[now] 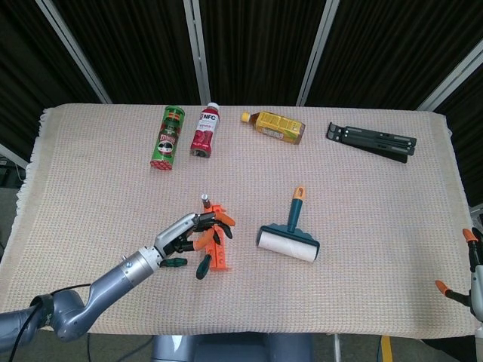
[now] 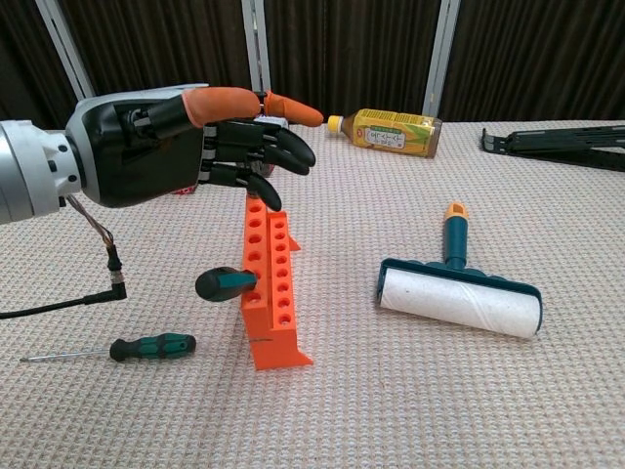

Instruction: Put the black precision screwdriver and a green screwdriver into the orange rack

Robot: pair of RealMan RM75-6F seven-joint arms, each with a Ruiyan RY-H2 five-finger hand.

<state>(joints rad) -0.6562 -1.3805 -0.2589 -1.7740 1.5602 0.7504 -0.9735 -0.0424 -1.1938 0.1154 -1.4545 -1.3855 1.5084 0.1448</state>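
Note:
The orange rack (image 2: 272, 298) (image 1: 218, 254) stands mid-table. A green-and-black screwdriver (image 2: 224, 283) (image 1: 203, 266) sits in one of its near holes, handle leaning out to the left. My left hand (image 2: 186, 147) (image 1: 190, 233) hovers just above the rack's far end, fingers spread and holding nothing. A second green screwdriver (image 2: 148, 347) (image 1: 175, 262) lies flat on the cloth left of the rack. A slim dark tool with a silvery cap (image 1: 204, 200) stands at the rack's far end; the chest view hides it. My right hand (image 1: 475, 265) shows only at the right edge, fingers apart.
A lint roller (image 2: 459, 293) lies right of the rack. Along the far edge are a green chip can (image 1: 167, 137), a red bottle (image 1: 204, 131), a tea bottle (image 2: 388, 131) and a black folded stand (image 1: 370, 141).

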